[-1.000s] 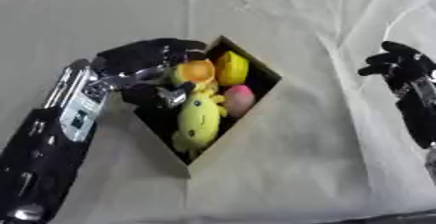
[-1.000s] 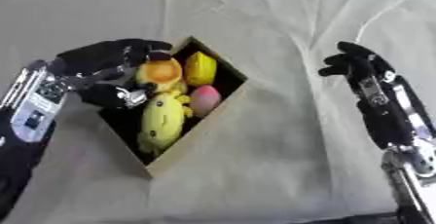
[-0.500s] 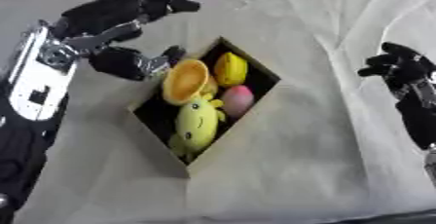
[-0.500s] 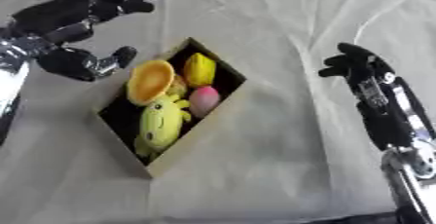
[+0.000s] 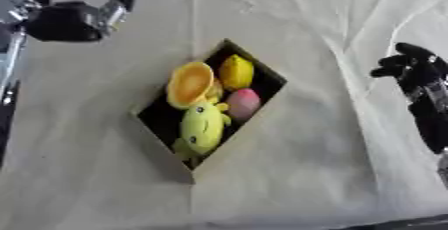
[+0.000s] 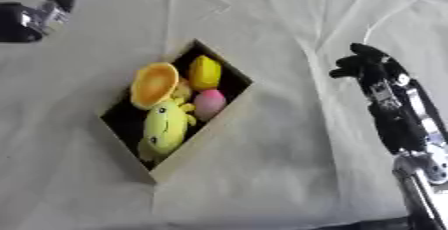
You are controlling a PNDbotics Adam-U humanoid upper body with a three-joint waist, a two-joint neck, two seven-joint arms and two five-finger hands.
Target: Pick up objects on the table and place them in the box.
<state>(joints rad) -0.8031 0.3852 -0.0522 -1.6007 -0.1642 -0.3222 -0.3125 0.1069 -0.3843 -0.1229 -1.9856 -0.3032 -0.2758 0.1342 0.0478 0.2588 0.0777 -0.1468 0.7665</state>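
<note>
An open cardboard box (image 5: 238, 138) lies askew in the middle of the cloth-covered table. Inside it are an orange round thing (image 5: 190, 84), a yellow lemon-shaped thing (image 5: 236, 72), a small pink thing (image 5: 243, 103) and a yellow-green plush toy (image 5: 201, 128). My left hand (image 5: 66, 21) is raised at the upper left, well away from the box, blurred and holding nothing. At the right edge, my right hand (image 6: 363, 63) hangs over the cloth with relaxed fingers, empty.
A wrinkled cream cloth (image 5: 289, 19) covers the table, with folds running toward the far right. Dark floor shows past the far edge and in the bottom right corner. I see no loose objects on the cloth around the box.
My left hand has let go of the orange thing in the box and lifted away up and to the left. The right hand has stayed in place.
</note>
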